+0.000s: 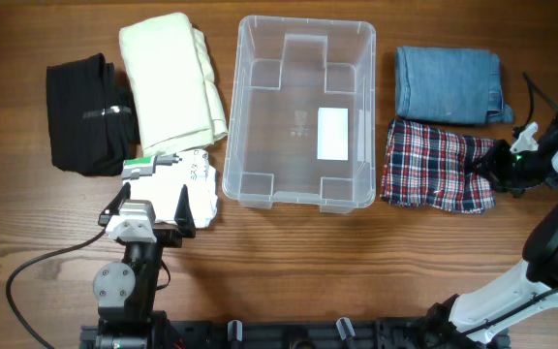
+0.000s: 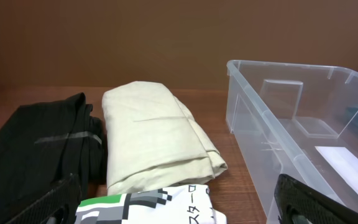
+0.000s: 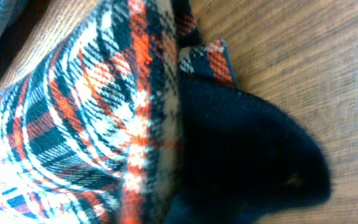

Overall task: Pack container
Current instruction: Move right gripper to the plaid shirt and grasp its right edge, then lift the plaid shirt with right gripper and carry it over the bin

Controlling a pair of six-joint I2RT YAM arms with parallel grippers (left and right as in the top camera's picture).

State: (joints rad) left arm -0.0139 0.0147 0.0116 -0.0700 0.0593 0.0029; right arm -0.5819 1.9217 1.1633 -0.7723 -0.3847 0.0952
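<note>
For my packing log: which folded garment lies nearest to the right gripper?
The plaid cloth, right of the container. The right gripper is at its edge; the blue denim lies farther off.

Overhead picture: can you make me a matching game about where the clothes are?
Things:
1 black clothes
2 cream cloth
3 jeans
4 plaid cloth

Places:
A at the right pincer
B just beside the container's left side
C farthest left
D right of the container, on the side far from the robot

Pairs: 1-C, 2-B, 3-D, 4-A.
</note>
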